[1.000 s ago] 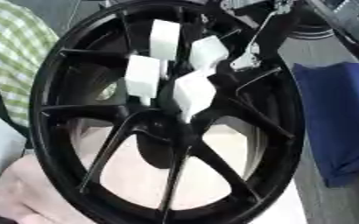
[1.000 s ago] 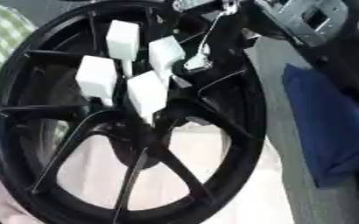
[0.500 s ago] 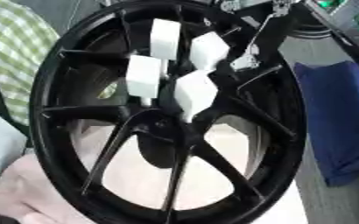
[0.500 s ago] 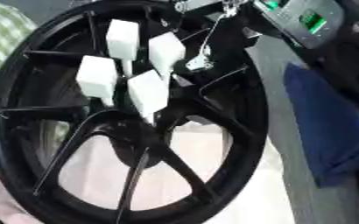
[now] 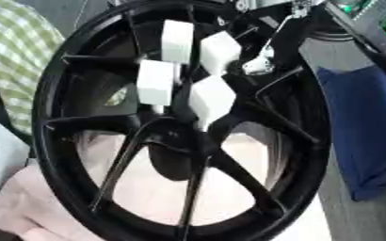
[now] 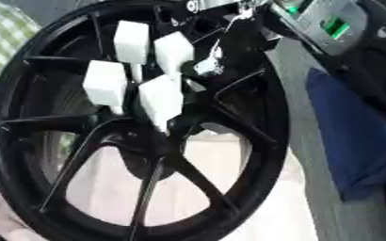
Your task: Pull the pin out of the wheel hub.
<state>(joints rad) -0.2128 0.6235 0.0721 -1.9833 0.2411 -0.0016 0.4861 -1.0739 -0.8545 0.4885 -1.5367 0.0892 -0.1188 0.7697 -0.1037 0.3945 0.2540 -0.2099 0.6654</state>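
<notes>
— Wheel hub (image 5: 180,141) first: where does it sit?

— Lying flat, black, filling most of both eye views, with the spokes running out from a dark centre. Four white blocks (image 5: 210,100) stick out near the centre, in the upper half of the wheel.

— And the pin?

— I can't pick it out for certain. A thin silvery rod (image 6: 221,44) with a shiny knob at its lower end (just right of the white blocks) runs down from the top edge toward the hub; whether that is the pin I cannot tell.

— The robot's hands?

— The right arm comes in from the upper right corner, a black housing with green lights (image 6: 332,26) on it. The right hand (image 6: 229,7) is largely in view beside the upper right white block, but how far its fingers are open I cannot tell. No left hand shows.

— Anything else?

— A blue cloth (image 5: 365,136) lies right of the wheel, green checked fabric (image 5: 19,61) behind it on the left, and a pink cloth lies by the rim at the lower left.
</notes>
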